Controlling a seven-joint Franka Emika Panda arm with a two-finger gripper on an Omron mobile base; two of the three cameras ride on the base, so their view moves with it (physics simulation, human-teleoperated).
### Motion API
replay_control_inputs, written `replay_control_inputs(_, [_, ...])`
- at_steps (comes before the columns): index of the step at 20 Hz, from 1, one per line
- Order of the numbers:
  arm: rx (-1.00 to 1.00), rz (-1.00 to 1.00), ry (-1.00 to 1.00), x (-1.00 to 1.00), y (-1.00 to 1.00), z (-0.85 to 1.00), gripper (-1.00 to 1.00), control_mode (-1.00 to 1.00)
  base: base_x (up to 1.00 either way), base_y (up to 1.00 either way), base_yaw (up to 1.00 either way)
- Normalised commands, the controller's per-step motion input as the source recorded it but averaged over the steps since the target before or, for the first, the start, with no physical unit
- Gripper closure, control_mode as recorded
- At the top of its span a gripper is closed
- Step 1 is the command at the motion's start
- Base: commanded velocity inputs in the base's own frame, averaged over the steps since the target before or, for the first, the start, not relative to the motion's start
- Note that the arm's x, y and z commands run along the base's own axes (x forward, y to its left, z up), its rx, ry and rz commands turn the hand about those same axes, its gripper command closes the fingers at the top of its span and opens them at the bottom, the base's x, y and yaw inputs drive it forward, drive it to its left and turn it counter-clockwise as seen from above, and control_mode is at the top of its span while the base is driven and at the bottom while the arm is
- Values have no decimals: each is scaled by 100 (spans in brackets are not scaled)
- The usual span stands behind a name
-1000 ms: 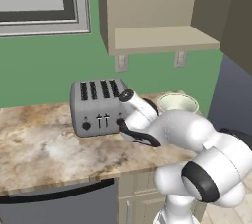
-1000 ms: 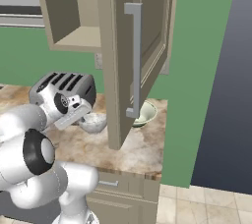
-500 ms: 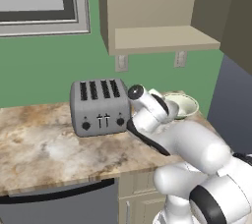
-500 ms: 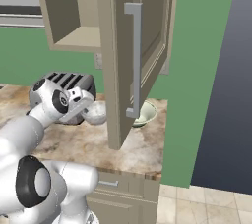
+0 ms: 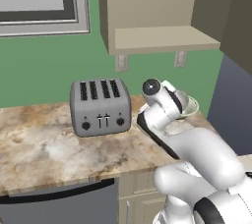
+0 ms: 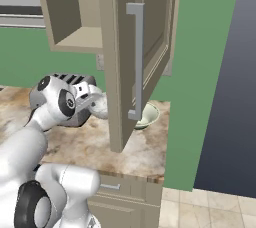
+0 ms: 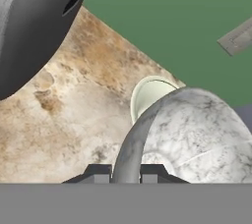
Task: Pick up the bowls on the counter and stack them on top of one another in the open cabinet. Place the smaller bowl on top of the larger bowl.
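Note:
My gripper (image 7: pixel 125 173) is shut on the rim of the smaller bowl (image 7: pixel 197 129), greyish-white and mottled, which hangs tilted just above the counter (image 7: pixel 74 115). In the right base view the gripper (image 6: pixel 90 99) holds this bowl (image 6: pixel 101 106) beside the toaster. The larger bowl (image 7: pixel 150 93), pale green-cream, sits on the counter just behind it, near the wall. This larger bowl (image 5: pixel 189 108) peeks out past my wrist, and in the right base view it (image 6: pixel 150 114) is half hidden by the cabinet door. The open cabinet's shelf (image 5: pixel 162 39) is above, bare.
A grey four-slot toaster (image 5: pixel 101 107) stands left of the hand, close by. The open cabinet door (image 6: pixel 135 57) with its long handle juts out over the counter's right end (image 6: pixel 145 147). The counter ends just right of the bowls.
The hand has risen and swung right, away from the toaster's front, carrying the mottled bowl up off the counter toward the green-cream bowl.

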Motion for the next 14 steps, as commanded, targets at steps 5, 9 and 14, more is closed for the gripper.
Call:
replay_control_inputs(5, [13, 0, -2, 0, -35, 33, 100, -100, 0, 0, 0])
replay_control_inputs(9, [14, 0, 0, 0, -34, 19, 100, -100, 0, 0, 0])
replay_control_inputs(14, [8, 0, 0, 2, -26, 4, 100, -100, 0, 0, 0])
